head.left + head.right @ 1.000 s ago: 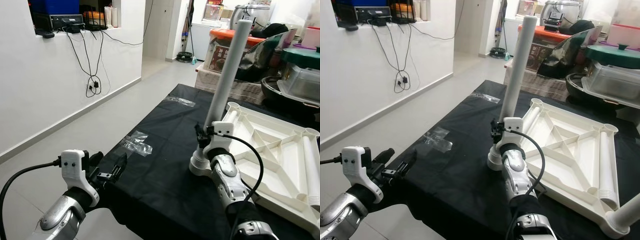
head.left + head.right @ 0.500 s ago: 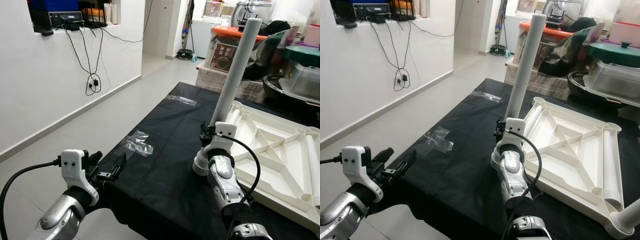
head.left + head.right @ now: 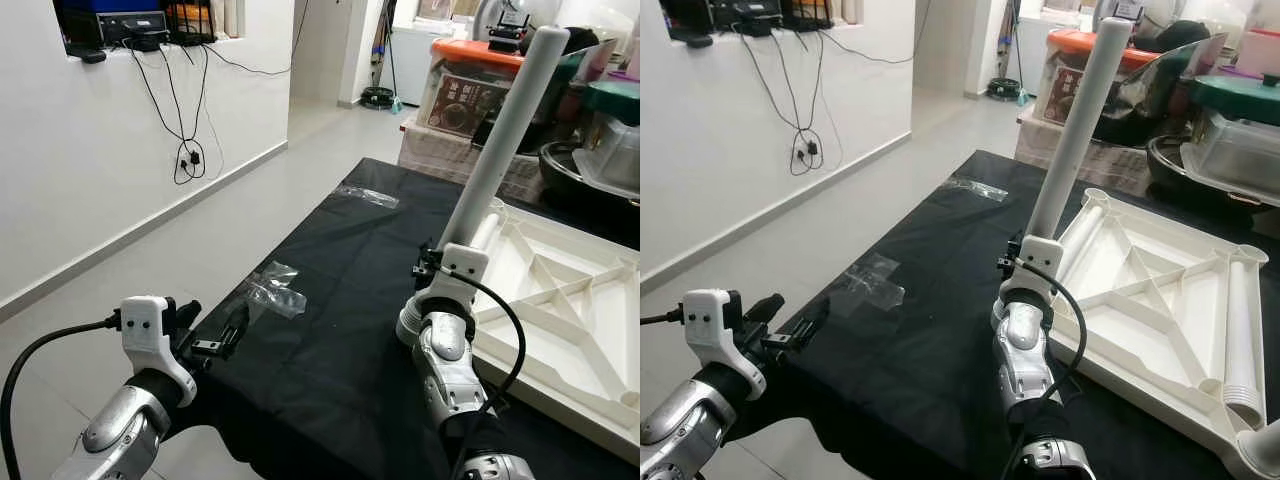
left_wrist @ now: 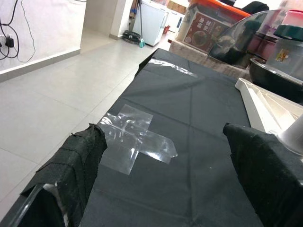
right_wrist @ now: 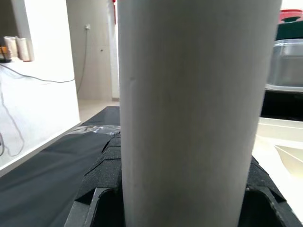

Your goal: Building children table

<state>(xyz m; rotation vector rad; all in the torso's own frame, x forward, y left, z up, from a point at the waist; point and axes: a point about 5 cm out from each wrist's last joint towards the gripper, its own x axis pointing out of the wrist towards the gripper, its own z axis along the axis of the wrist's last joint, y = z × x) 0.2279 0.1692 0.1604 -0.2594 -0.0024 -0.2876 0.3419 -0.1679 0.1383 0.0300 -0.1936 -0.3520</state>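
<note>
Right gripper [image 5: 184, 189] clamped on white table leg [image 3: 500, 140], leg tilted above black cloth, beside upturned tabletop [image 3: 1160, 300]. Left gripper [image 4: 170, 156] fingers apart, idle. Risk: 1 long leg levers, slips from grip, misses socket.

White table leg [image 3: 505, 135] is tilting up from the bench [image 3: 340, 300], ribbed end down. Upturned white tabletop [image 3: 1160, 300] is lying beside it, another leg [image 3: 1237, 335] resting inside.
</note>
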